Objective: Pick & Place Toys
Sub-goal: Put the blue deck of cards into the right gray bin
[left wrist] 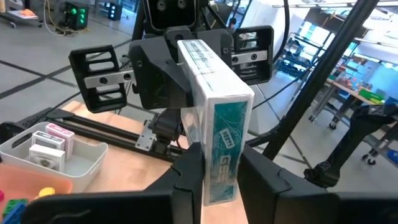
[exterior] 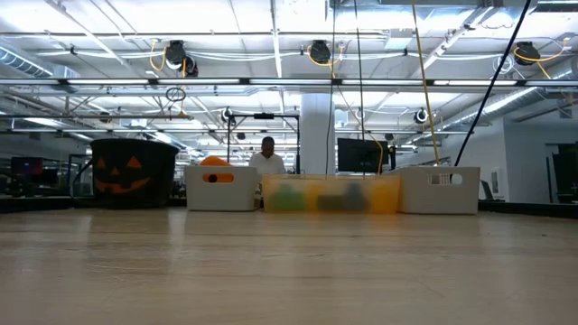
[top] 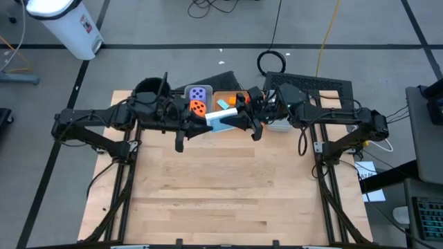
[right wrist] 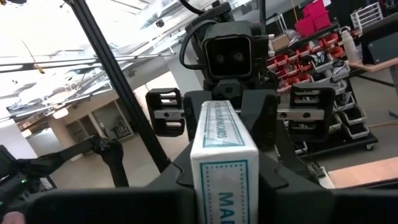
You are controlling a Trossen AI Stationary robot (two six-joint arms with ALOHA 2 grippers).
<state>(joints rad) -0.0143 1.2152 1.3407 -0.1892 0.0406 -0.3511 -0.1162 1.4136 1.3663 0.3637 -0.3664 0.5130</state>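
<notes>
Sitting at the back left of the wooden counter: a round black pot, then a grey rectangular bin holding a purple dotted die and an orange dotted die.

Reaching in from the left, left claw pinching the near end of a white-and-teal card box, raised above the counter in front of the bins, fingers pressed flat on its two broad faces.

Meeting it from the right, right claw clamping the opposite end of that box, both claws facing each other nose to nose: probably a hand-over in mid-air, so the box gets passed toward the right side.

Waiting farther right: a white bin of similar small card boxes, likely the destination.
</notes>
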